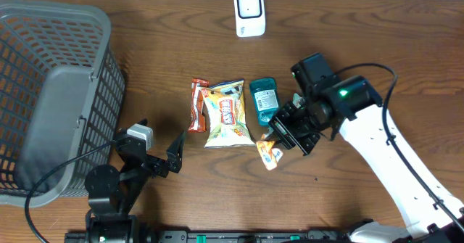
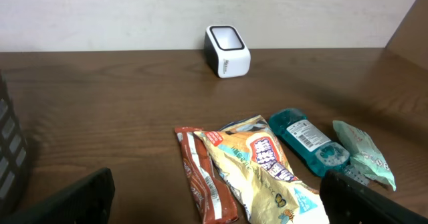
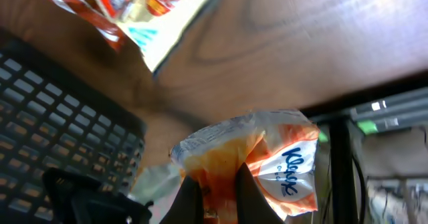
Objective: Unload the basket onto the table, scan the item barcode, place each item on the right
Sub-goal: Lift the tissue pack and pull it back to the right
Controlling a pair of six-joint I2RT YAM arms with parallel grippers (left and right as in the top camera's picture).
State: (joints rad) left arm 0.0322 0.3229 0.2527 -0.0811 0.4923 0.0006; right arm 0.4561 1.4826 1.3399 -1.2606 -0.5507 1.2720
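1. Basket (image 1: pixel 58 91) of grey mesh sits at the left; beside it the left gripper (image 1: pixel 156 154) gapes wide, holding nothing.
2. Mid-table lie a red-brown packet (image 1: pixel 198 105), yellow snack bag (image 1: pixel 226 116) and teal pack (image 1: pixel 264 100); the white scanner (image 1: pixel 249 12) stands behind them.
3. Right gripper (image 1: pixel 279 143) is clenched on the orange pouch (image 1: pixel 270 156), near the bag's corner.

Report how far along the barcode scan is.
Done: the right hand is shut on the orange-and-white tissue packet. In hand: that packet, held away from the white scanner at the far edge of the table. Left: presenting its barcode there. The chip bag, red bar and teal pack lie on the table; the left hand is open and empty.
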